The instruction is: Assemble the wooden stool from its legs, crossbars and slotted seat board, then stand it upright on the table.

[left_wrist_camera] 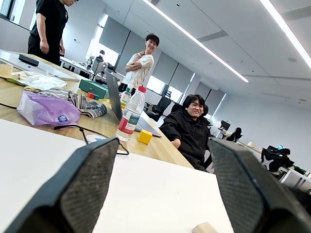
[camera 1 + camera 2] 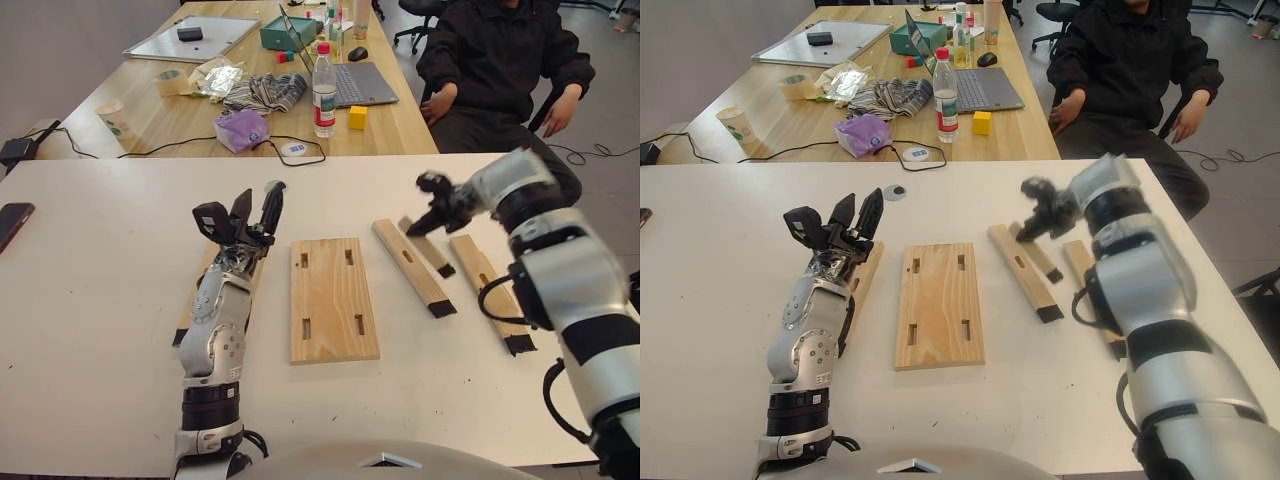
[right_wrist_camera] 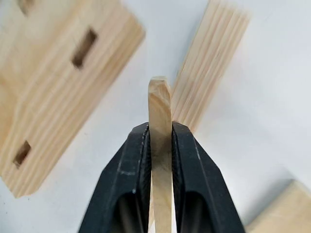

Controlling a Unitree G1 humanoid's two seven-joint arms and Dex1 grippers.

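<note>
The right gripper (image 3: pixel 160 130) is closed tightly edge-on around a thin crossbar (image 3: pixel 160 97), probably to carry it to the slotted leg (image 2: pixel 412 265) just beside it, while the left gripper (image 2: pixel 256 208), fully open and empty, hangs beside the seat board (image 2: pixel 333 298).

A pale pine seat board (image 2: pixel 334 298), its four slots dark, on a white table (image 2: pixel 100 300). Right of the board, light wooden legs (image 2: pixel 413 267) end in black tips. The right gripper (image 3: pixel 160 141) closes glossy black fingers on a pale-grained crossbar (image 3: pixel 160 102). Left of the board, the left gripper (image 2: pixel 257 205) has speckled black pads (image 1: pixel 92 194). Beyond the board: purple bag (image 2: pixel 241 129), yellow cube (image 2: pixel 357 117), red-capped bottle (image 2: pixel 324 92), striped cloth (image 2: pixel 265 94).
</note>
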